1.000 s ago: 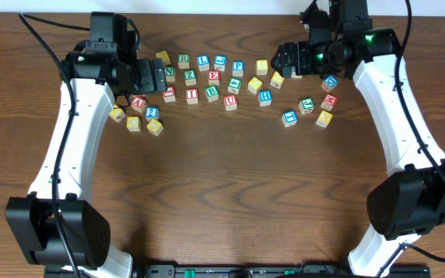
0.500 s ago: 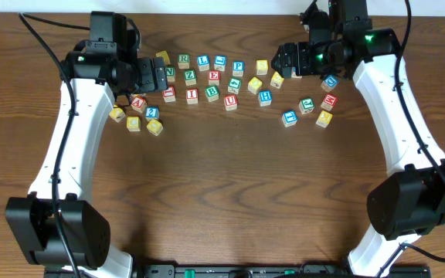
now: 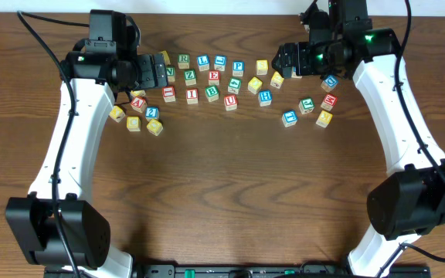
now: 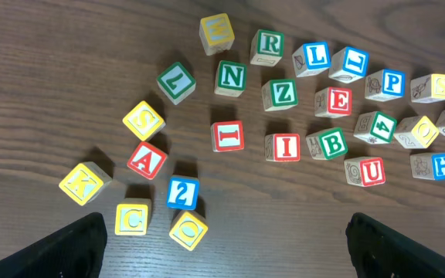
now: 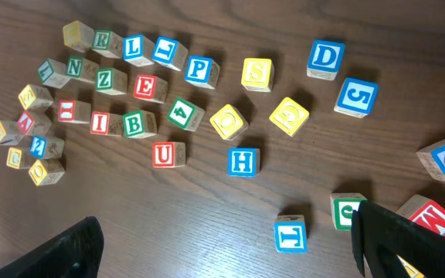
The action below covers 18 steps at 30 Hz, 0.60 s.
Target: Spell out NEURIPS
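Progress zero — letter blocks [image 3: 213, 76] lie scattered along the far side of the table [image 3: 222, 193], no word lined up. N [image 4: 230, 77], E [image 4: 339, 100], U [image 4: 371, 171], R [image 4: 267, 44], I [image 4: 287, 147] and P [image 4: 392, 83] all sit unsorted. Jaws of left gripper [image 4: 226, 239] and right gripper [image 5: 226, 247] stand wide open, empty — every placement left.
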{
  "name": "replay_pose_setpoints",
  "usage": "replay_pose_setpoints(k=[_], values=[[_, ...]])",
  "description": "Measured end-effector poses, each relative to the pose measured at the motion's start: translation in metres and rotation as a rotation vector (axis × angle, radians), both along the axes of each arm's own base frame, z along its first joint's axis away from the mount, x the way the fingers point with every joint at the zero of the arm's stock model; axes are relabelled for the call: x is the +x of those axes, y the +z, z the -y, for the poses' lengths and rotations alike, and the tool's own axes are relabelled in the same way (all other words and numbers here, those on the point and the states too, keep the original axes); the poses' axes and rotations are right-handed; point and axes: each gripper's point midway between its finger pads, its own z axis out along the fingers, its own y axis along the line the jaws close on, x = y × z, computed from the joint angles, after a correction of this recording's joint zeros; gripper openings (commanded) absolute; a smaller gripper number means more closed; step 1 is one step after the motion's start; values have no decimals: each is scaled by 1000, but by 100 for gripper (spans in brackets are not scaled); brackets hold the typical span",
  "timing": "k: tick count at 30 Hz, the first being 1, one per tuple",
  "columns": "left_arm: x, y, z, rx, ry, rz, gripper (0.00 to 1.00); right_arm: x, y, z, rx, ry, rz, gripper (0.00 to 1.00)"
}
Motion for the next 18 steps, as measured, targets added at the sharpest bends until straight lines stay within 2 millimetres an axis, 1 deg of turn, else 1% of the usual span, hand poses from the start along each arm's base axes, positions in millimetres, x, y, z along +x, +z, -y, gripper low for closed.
replay_pose_setpoints(k=[6,8,11,15,18], values=[[0,0,0,0,0,1,98,0,0,0,-3,-2,1,99],[2,4,0,-1,1,9,98,0,0,0,-3,-2,0,99],[8,18,0,-8,9,43,98,0,0,1,-3,-2,1,99],[18,46,1,-18,16,111,98,0,0,1,-3,-2,1,99],[23,61,1,-21,18,148,98,0,0,1,-3,-2,1,99]])
